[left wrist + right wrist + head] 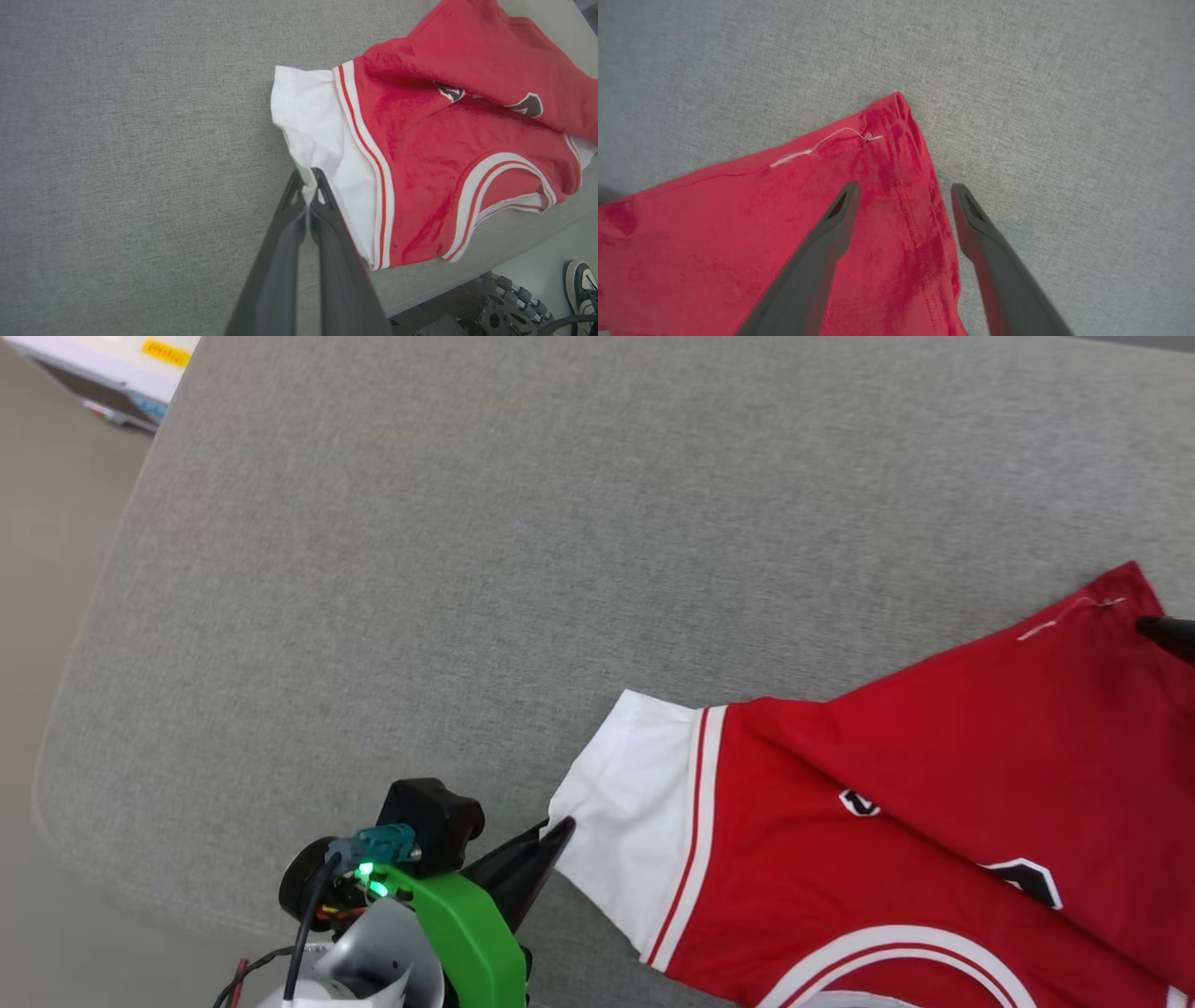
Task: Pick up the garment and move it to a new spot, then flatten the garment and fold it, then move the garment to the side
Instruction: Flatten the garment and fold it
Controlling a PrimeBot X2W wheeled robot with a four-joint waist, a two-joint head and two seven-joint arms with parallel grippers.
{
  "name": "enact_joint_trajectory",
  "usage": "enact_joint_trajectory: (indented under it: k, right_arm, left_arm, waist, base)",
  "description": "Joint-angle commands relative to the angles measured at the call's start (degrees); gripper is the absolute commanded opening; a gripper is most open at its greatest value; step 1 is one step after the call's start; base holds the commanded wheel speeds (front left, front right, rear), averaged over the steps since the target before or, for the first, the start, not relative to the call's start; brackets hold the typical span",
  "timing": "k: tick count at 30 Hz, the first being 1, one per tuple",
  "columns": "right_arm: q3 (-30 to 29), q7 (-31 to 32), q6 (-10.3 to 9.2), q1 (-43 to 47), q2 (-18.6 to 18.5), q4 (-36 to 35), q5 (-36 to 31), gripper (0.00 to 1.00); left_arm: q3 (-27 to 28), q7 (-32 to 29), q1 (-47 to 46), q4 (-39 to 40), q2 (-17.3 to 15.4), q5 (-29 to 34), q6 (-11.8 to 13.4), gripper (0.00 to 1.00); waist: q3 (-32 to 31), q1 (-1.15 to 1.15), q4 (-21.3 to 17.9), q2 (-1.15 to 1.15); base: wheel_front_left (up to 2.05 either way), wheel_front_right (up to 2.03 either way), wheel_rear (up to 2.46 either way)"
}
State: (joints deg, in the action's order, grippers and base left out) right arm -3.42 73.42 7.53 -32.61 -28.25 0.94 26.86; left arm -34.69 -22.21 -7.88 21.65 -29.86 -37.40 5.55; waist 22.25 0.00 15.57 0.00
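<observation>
LEFT HOLDS, RIGHT STANDS OPEN: Your left gripper (307,181) has its jaws pinched tight on the outer edge of the jersey's (420,154) white sleeve (317,121), with a fold of white cloth caught between the tips. The jersey lies on the grey cloth-covered table (467,569) and spreads away from those jaws toward your right side. A red flap is folded across its chest lettering (1027,877).

Your right gripper (906,189) has its jaws wide apart and empty, straddling the side edge of a red hem corner (896,116). One finger is over the cloth and the other over bare table just beside it. Whether the tips touch the cloth cannot be told. A loose white thread (817,147) lies on the red cloth just beyond those tips. Off the table's edge, to the side of the left jaws, a shoe (581,284) rests on the floor.
</observation>
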Motion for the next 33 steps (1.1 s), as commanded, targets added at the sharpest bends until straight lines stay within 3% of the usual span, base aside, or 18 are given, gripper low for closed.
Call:
enact_joint_trajectory:
  k: [1,14,15,16,17,33]
  right_arm:
    - [0.39,-0.25,-0.04,-1.05,-0.46,0.98,-0.47,1.0]
    - [3.82,-2.24,-0.04,-0.35,-3.2,9.08,-1.42,1.0]
    - [4.08,-2.06,-0.04,-0.07,-3.3,9.32,-1.17,0.65]
    - [4.31,-2.17,-0.04,0.15,-3.47,9.49,-0.87,0.24]
    - [4.41,-2.36,-0.04,0.29,-3.57,9.64,-0.66,0.0]
    - [5.43,-18.6,-0.04,-1.89,-4.1,12.26,2.47,0.0]
  left_arm:
    - [-0.06,0.5,-1.28,-0.22,0.55,0.5,-0.41,0.0]
    - [-1.1,2.09,-2.48,-2.09,2.11,0.51,-1.45,0.0]
    - [-1.14,2.11,-2.49,-2.18,2.14,0.48,-1.45,0.0]
    - [-1.16,2.15,-2.52,-2.27,2.16,0.45,-1.47,0.0]
    - [-1.18,2.17,-2.54,-2.35,2.17,0.43,-1.48,0.0]
    - [-0.03,2.57,-2.15,-3.06,1.08,-0.24,-0.74,0.0]
  waist:
    - [2.9,0.0,2.96,0.0]
    - [4.61,0.0,5.11,0.0]
    - [4.57,0.0,5.14,0.0]
    - [4.53,0.0,5.16,0.0]
    - [4.47,0.0,5.17,0.0]
    - [-2.34,0.0,2.29,0.0]
  base:
    - [0.0,0.0,0.0]
    - [0.0,0.0,0.0]
    - [0.0,0.0,0.0]
    - [0.0,0.0,0.0]
    - [0.0,0.0,0.0]
    - [0.0,0.0,0.0]
